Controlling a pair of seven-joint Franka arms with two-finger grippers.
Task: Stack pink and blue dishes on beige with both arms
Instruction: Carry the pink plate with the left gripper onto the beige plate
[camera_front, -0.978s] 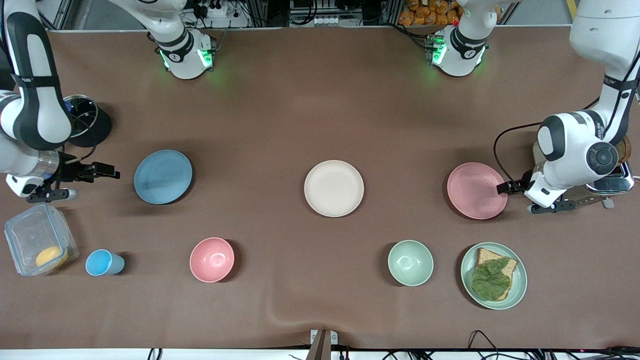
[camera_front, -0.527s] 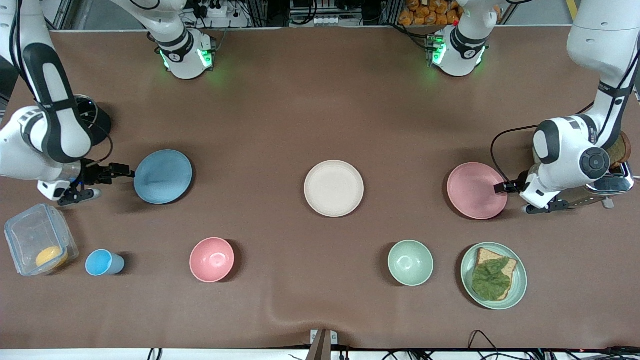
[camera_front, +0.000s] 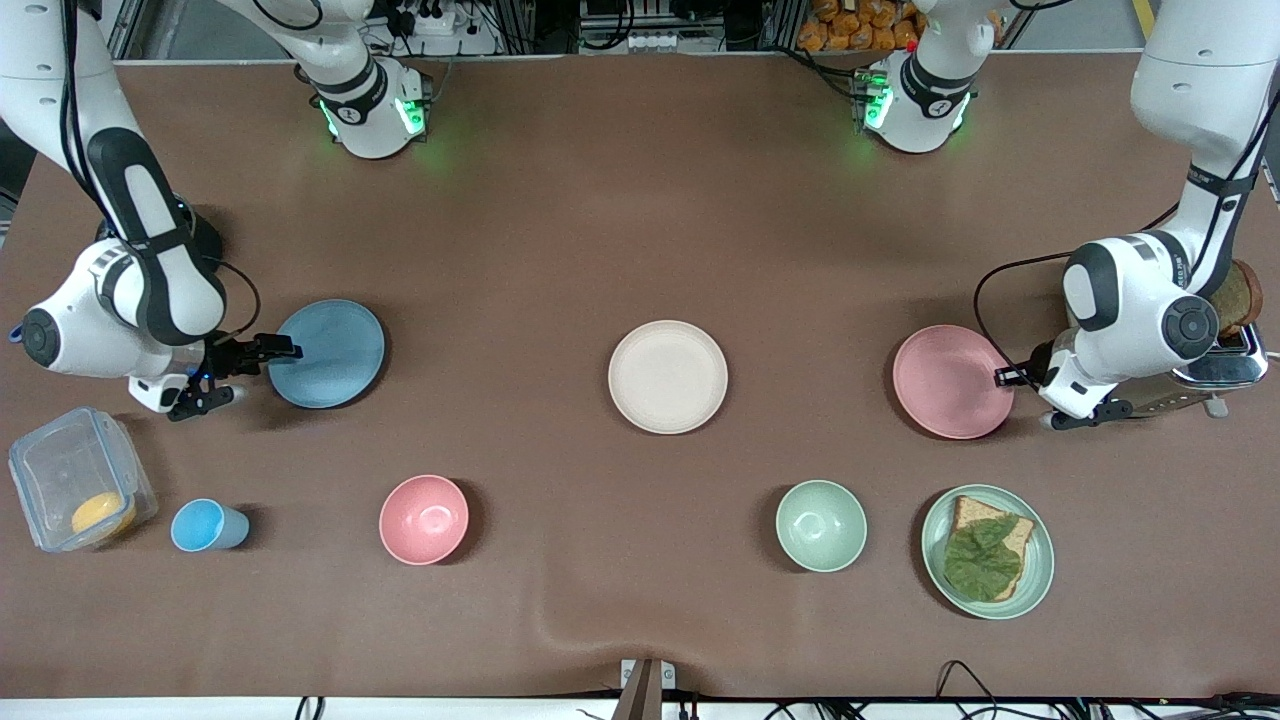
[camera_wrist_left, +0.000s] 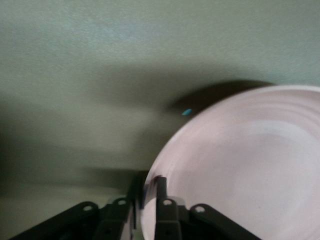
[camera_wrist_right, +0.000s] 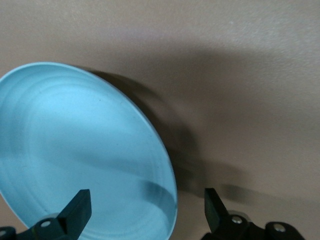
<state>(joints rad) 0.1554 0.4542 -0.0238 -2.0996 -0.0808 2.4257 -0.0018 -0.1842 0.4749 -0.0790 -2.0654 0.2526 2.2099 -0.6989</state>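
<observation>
Both pincers have closed in: right pincer (camera_front: 285, 349) gapes astride the blue plate (camera_front: 330, 353) rim, left pincer (camera_front: 1005, 377) pinches the pink plate (camera_front: 948, 381). Shallow bites could slip before reaching the beige plate (camera_front: 668, 377) mid-tabletop.

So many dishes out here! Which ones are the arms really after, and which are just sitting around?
Part of the job:
- blue plate, at the right gripper
- pink plate, rim pinched by the left gripper
- beige plate, between them

Just lying about:
- pink bowl
- green bowl
- blue cup
- green plate with bread
- clear container
- toaster
</observation>
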